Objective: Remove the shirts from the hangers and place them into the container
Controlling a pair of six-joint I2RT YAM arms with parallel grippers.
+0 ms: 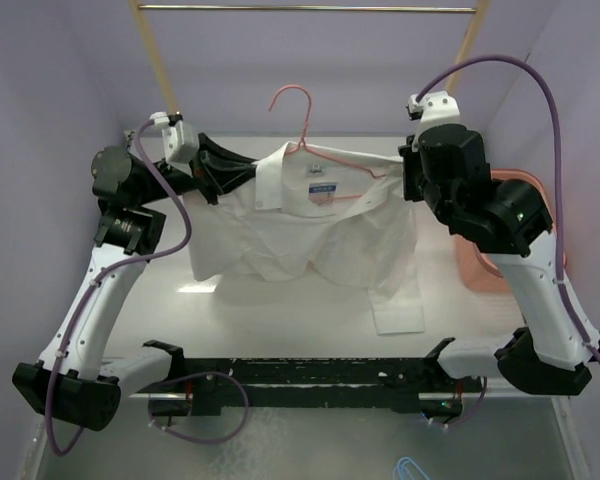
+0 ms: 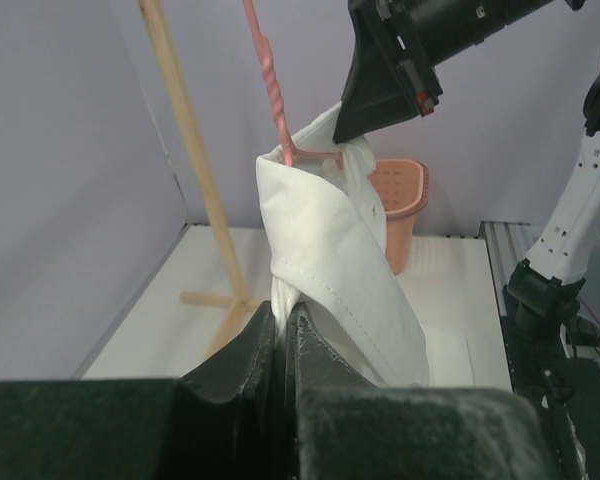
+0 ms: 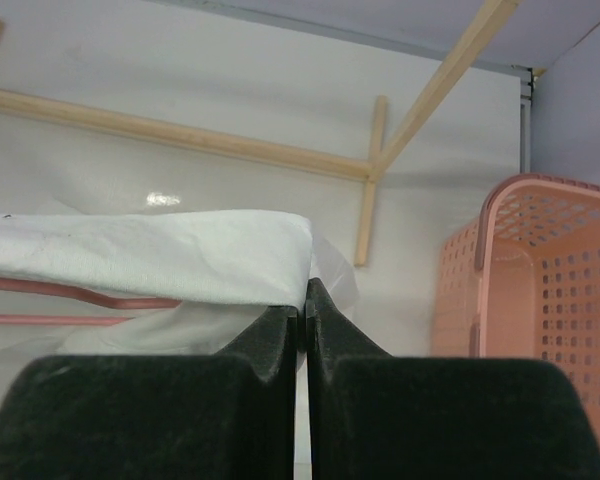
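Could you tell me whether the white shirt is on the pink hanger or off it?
On it: the shirt drapes over the hanger, whose wire runs inside the collar, hook rising above.

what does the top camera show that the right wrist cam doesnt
Only the top view: the whole shirt stretched between both arms, its neck label, the hook of the hanger, and the left fingers shut on one shoulder.
Only the right wrist view: up close, the right fingers shut on the shirt's edge, and the holes in the wall of the basket.
Both: white shirt, pink hanger, orange basket.
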